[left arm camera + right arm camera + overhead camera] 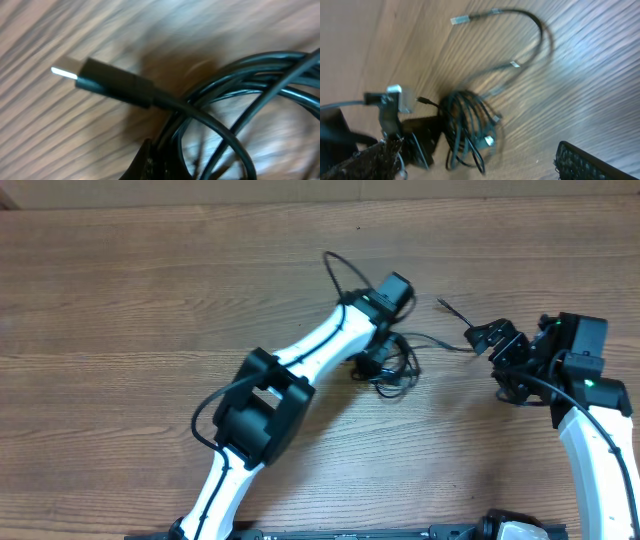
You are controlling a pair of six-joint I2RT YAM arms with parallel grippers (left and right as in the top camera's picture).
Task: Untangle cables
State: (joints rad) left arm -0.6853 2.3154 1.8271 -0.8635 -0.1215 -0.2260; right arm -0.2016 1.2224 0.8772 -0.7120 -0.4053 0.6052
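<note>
The cables (398, 366) lie as a small black tangle mid-table. My left gripper (374, 364) reaches down onto the tangle's left side, shut on the cables. In the left wrist view a black plug (107, 82) with a bright metal tip lies on the wood, and looped cables (235, 95) run into my shut left gripper (155, 166). The right wrist view shows the cables (468, 129) bunched, with one strand (530, 30) arcing away to a far plug. My right gripper (497, 360) stands open to the tangle's right, with nothing between its fingers (577, 159).
A loose cable end (447, 307) pokes out near the right gripper, and a strand (440, 344) trails from the tangle toward it. The left arm's own wire (338, 270) loops above its wrist. Bare wooden table (150, 290) spreads left and behind.
</note>
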